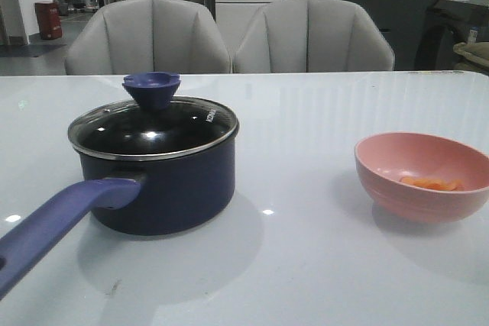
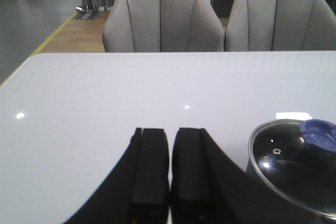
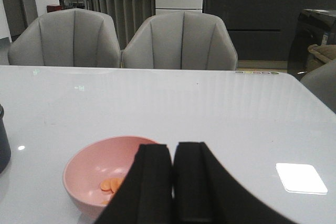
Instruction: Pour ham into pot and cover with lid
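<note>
The navy pot (image 1: pixel 164 181) stands on the white table at the left, its purple-blue handle (image 1: pixel 53 223) pointing toward the near left. The glass lid (image 1: pixel 153 129) with its purple-blue knob (image 1: pixel 151 88) sits on the pot; it also shows in the left wrist view (image 2: pixel 286 163). The ham (image 1: pixel 432 183), a few orange slices, lies in the pink bowl (image 1: pixel 424 177) at the right, and shows in the right wrist view (image 3: pixel 111 184). My left gripper (image 2: pixel 169 132) is shut and empty, beside the pot. My right gripper (image 3: pixel 172 146) is shut and empty, near the bowl (image 3: pixel 100 174). Neither gripper shows in the front view.
Two grey chairs (image 1: pixel 149 36) (image 1: pixel 313 34) stand behind the table's far edge. The white table (image 1: pixel 306 265) reflects light spots. A dark counter (image 3: pixel 252 19) stands further back.
</note>
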